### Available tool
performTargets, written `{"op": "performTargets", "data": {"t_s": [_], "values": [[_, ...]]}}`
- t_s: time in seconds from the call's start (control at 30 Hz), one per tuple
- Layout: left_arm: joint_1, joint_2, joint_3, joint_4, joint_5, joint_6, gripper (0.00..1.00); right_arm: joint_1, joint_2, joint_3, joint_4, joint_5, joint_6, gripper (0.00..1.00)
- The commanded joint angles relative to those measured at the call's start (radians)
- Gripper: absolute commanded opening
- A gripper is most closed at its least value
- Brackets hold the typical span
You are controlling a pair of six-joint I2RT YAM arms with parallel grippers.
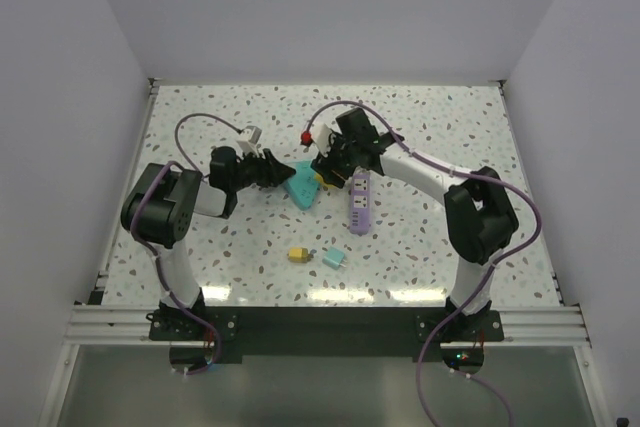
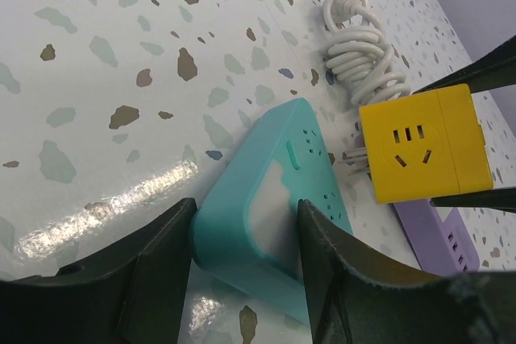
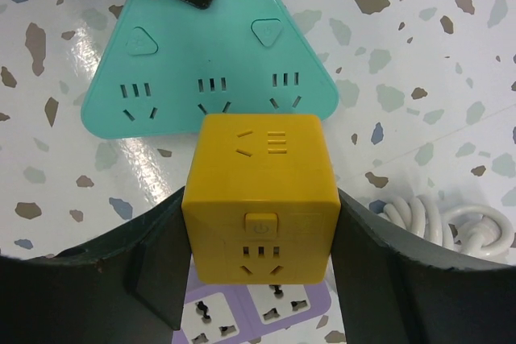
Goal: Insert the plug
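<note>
Yellow cube plug (image 3: 258, 199) is clamped in my right gripper (image 3: 258, 267), its prongs (image 2: 357, 160) right by the teal power strip (image 3: 210, 78), apparently not seated. My left gripper (image 2: 242, 235) is closed on the strip's corner, bracing it. Alignment step, I'd say; next calls for lining up with the socket at the strip's back corner and pushing straight in.

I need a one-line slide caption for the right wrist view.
Right gripper holding the yellow cube plug close to the teal triangular power strip.
</note>
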Motion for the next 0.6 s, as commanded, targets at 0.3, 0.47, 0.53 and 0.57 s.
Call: {"op": "performTargets", "data": {"t_s": [0.3,0.47,0.53,0.57], "values": [[0.004,-0.005,-0.043,-0.065,0.034,0.078,0.0,-0.009,-0.049,0.036,0.075,-0.039,0.001,0.0],[-0.001,0.002,-0.036,-0.064,0.052,0.084,0.0,-0.009,-0.017,0.062,0.068,-0.026,-0.003,0.0],[-0.002,0.005,-0.033,-0.064,0.057,0.087,0.0,-0.009,-0.014,0.065,0.068,-0.041,-0.004,0.0],[-0.004,0.005,-0.032,-0.065,0.058,0.088,0.0,-0.009,-0.013,0.066,0.07,-0.046,-0.004,0.0]]}}
